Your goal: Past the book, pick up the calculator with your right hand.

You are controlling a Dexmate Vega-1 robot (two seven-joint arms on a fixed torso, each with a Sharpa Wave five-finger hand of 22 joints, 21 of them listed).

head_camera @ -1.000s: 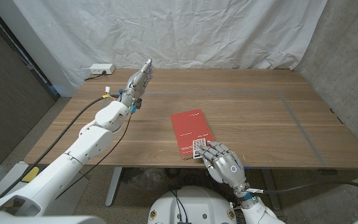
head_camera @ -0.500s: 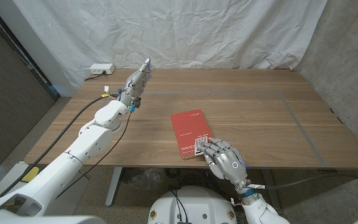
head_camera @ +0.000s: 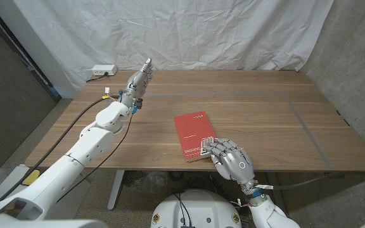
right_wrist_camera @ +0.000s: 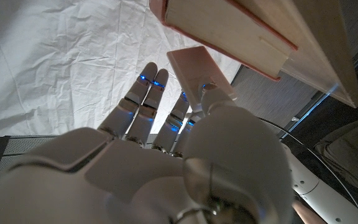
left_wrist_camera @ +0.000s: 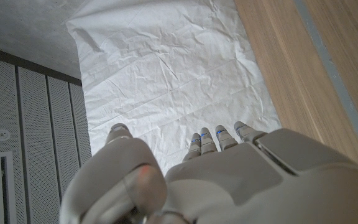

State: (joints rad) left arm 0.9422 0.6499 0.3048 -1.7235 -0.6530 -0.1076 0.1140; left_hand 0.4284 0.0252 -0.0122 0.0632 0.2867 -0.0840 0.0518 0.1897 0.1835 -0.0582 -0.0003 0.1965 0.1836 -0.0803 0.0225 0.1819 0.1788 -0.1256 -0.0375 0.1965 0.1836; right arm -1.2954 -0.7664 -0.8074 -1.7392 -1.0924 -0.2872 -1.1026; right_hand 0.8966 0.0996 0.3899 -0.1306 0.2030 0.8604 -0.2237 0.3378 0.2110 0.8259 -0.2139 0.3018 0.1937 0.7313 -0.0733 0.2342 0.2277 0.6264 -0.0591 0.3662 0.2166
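A red book [head_camera: 194, 132] lies on the wooden table [head_camera: 265, 120] near its front edge. At the book's near right corner a small white calculator [head_camera: 206, 147] with dark keys sticks out from my right hand [head_camera: 231, 161]. That hand pinches it; in the right wrist view the pale calculator [right_wrist_camera: 194, 68] sits between the thumb and the fingers [right_wrist_camera: 143, 99], just off the book's page edge [right_wrist_camera: 229, 28]. My left hand [head_camera: 142, 76] is held out over the far left of the table with straight fingers and holds nothing; the left hand [left_wrist_camera: 216, 180] also shows against the sheet.
A white power strip [head_camera: 102, 70] lies at the table's far left corner. Grey tape lines [head_camera: 303, 123] run across the right part of the table. A white sheet [head_camera: 201, 31] hangs behind. The front edge is right under my right hand.
My right hand has shifted a little to the right and closed round the calculator, which now stands tilted at the book's corner. The left hand has turned slightly.
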